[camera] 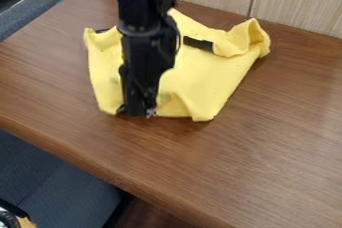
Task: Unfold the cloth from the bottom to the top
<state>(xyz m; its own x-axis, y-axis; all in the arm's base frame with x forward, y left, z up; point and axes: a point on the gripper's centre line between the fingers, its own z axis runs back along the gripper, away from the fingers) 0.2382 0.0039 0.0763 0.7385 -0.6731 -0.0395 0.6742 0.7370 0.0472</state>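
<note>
The black gripper point(137, 110) hangs down over the lower edge of the yellow cloth point(204, 84), left of that edge's middle. Crumpled and partly folded, the cloth lies on the table with its top right corner curled up. A dark strip shows on its upper part, right of the arm. The arm hides a band of the cloth from top to bottom, and whether the gripper holds any fabric cannot be told.
The brown wooden table point(267, 154) has its front edge running from the left down to the bottom. A light wood panel point(294, 2) stands along the back. Blue-grey seating point(53, 187) is below the table at lower left.
</note>
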